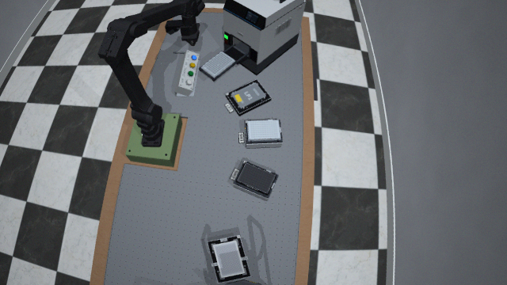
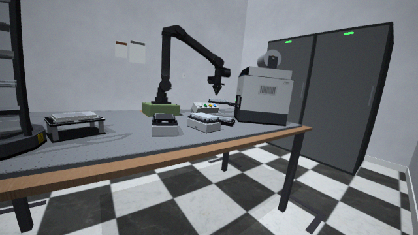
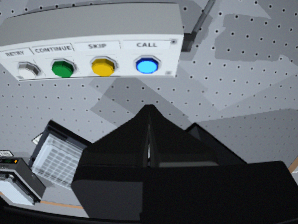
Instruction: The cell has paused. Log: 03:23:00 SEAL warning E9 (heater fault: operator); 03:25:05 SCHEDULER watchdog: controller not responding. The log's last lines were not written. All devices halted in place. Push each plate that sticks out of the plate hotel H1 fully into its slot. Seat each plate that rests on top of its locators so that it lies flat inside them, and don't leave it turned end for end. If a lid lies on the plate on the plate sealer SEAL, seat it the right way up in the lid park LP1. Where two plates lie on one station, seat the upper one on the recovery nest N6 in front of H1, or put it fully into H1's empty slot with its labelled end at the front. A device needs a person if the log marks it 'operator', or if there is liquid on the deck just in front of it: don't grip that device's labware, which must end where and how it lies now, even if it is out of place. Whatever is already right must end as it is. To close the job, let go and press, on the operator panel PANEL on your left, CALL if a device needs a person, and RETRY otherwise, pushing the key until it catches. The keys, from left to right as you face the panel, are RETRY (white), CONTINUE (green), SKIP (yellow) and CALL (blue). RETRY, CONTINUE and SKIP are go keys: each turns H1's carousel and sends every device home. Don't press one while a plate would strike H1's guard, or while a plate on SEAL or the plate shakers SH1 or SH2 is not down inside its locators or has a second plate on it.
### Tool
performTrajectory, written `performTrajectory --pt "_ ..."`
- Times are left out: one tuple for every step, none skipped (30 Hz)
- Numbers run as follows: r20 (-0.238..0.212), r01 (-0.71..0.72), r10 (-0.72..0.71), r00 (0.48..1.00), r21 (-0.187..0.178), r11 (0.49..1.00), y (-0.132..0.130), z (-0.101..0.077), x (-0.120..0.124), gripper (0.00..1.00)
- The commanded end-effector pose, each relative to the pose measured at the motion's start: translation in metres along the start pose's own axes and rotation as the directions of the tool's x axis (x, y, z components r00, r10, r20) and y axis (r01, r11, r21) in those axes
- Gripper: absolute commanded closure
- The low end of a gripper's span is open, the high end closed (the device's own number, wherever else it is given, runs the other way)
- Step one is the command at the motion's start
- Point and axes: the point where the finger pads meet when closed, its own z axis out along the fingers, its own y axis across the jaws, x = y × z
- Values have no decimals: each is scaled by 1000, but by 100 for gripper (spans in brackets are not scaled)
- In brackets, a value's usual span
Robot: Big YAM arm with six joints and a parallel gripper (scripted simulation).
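My gripper is shut and empty, pointing down a little above the far end of the operator panel. In the wrist view the closed fingertips hang just in front of the blue CALL key, apart from it. The yellow, green and white keys follow to its left. In the side view the gripper hovers clear above the panel. A white plate lies on the tray of the sealer.
The dark lid park LP1 carries a yellow mark. A white plate sits on one shaker, a dark plate on the other. The nest N6 holds a pale plate. The hotel H1 stands at the table's near end.
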Motion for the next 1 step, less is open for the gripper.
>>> performTrajectory --pt "1 -2 2 1000 8 1000 -7 -8 7 100"
